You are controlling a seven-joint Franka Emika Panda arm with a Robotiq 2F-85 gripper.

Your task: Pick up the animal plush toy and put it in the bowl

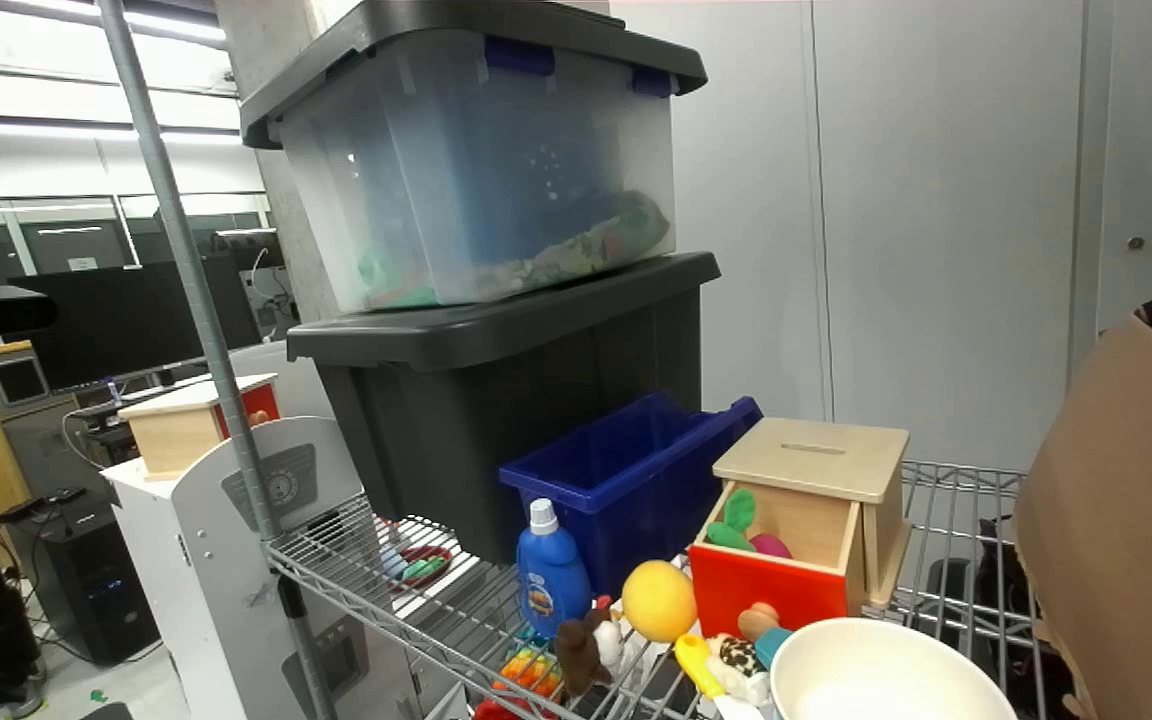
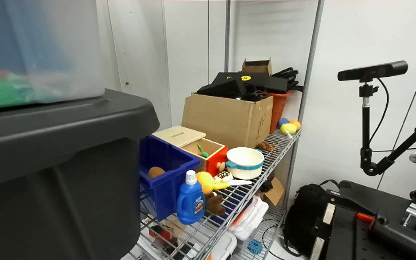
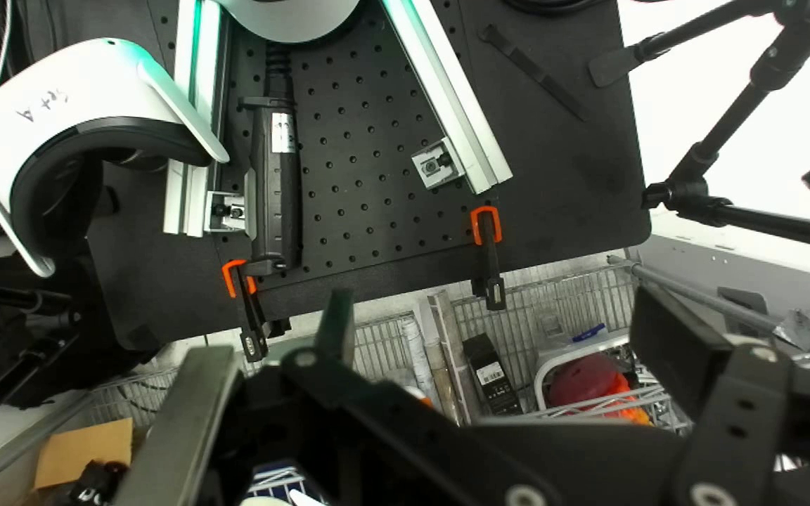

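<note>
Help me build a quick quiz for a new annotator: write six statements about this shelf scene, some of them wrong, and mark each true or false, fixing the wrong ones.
1. The tool stands open. True.
2. The brown plush toy lies near the blue bottle. True.
3. The cream-white bowl holds the brown plush toy. False: the toy lies outside the bowl.
4. The blue bottle lies on its side. False: it stands upright.
5. The wooden box has its red-fronted drawer pulled open. True.
6. The round yellow-orange toy sits in that drawer. False: the round toy is outside the drawer, near the blue bottle.
</note>
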